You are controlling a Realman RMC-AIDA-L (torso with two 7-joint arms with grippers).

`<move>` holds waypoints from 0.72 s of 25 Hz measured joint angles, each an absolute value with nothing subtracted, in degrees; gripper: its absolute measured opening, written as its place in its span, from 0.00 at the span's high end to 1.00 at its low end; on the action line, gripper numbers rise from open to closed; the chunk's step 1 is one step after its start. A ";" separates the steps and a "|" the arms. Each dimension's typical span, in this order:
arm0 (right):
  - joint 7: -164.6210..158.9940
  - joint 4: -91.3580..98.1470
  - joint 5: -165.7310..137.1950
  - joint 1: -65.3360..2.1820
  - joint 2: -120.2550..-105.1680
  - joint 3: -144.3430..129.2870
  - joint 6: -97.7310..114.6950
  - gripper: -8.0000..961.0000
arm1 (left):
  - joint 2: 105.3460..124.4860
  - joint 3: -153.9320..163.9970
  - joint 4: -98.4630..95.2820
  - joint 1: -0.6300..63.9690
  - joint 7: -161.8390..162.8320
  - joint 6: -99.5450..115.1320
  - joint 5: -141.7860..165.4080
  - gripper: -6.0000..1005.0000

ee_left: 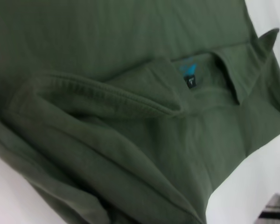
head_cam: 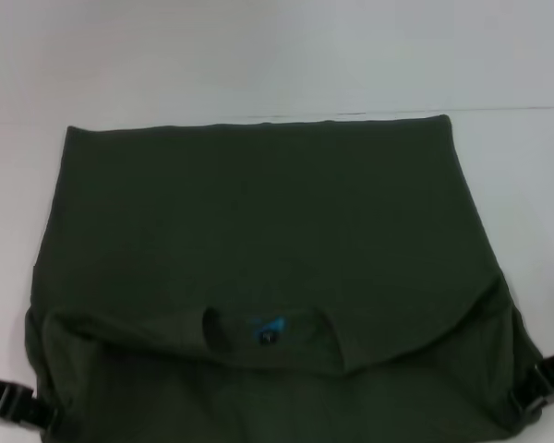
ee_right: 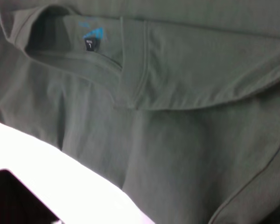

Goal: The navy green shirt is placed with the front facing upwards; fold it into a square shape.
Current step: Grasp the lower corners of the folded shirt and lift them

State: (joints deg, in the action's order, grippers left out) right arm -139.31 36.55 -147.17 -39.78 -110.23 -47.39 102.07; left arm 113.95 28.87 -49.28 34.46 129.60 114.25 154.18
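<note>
the navy green shirt [head_cam: 258,212] lies spread over the white bench [head_cam: 277,55], filling most of the head view. its far edge runs straight across, and the dark cloth widens toward the robot. near the robot's side a curved folded edge crosses the shirt from left to right, with a lower layer of the same cloth showing beneath it. the round collar [head_cam: 258,332] sits in the middle of that near part, and a small blue neck label [head_cam: 268,326] shows inside it. no lettering is visible on the cloth facing up.

the left claw [head_cam: 14,401] is at the near left corner of the shirt, right against the cloth's edge. the right claw [head_cam: 540,383] is at the near right corner, likewise against the cloth. for both, i cannot tell whether they are clenched or released, since the cloth hides their tips.

both wrist views show the collar, the blue label and overlapping folds of green cloth close up.
</note>
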 joint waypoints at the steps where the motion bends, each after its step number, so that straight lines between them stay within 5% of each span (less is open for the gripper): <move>1: -139.06 36.47 -147.64 -39.67 -110.33 -47.44 102.39 0.94 | 114.00 28.87 -49.28 34.39 129.56 114.74 154.83 0.93; 18: -135.03 36.98 -148.86 -38.31 -110.81 -37.76 102.76 0.94 | 112.96 20.44 -49.21 34.92 126.78 114.95 153.90 0.93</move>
State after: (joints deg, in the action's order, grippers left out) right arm -135.03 36.98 -148.86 -38.31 -110.81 -37.77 102.76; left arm 112.96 20.44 -49.21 34.92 126.78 114.95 153.90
